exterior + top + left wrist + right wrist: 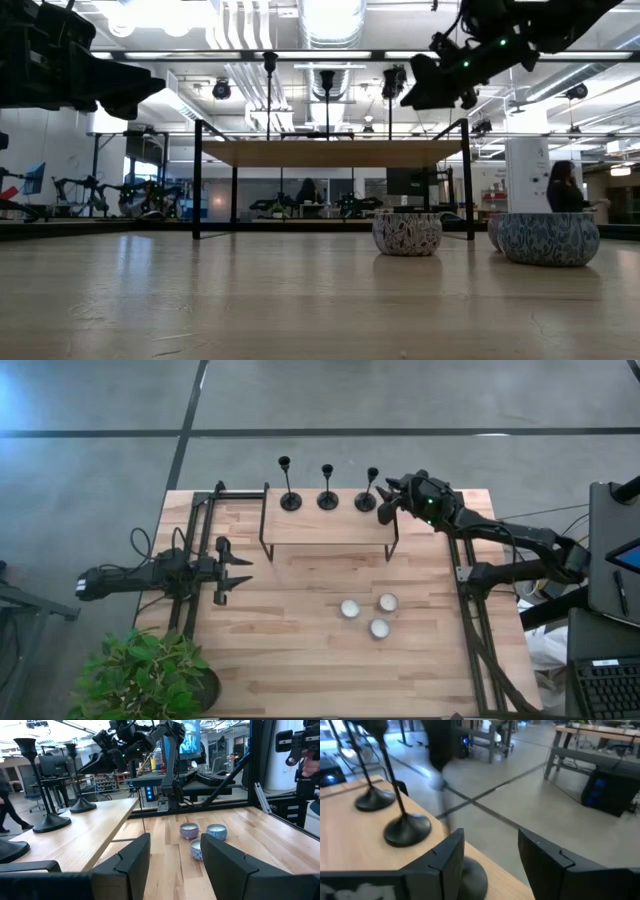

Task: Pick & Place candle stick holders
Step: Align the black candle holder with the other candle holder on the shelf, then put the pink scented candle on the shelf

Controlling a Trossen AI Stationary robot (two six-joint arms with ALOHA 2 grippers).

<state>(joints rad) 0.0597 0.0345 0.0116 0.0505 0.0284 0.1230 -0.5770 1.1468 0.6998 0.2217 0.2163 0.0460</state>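
Grey concrete floor (100, 410) — bright ceiling lights (330, 15)

three small patterned cups (369, 613) clustered on table (300, 660); potted plant (140, 675) at corner.

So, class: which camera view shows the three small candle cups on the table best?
The high view: all three candle cups lie unobstructed, clustered in the table's right half. The left wrist view shows all three too, past its jaws, partly overlapping. The low view catches them side-on, one mostly hidden. The right wrist view shows none.
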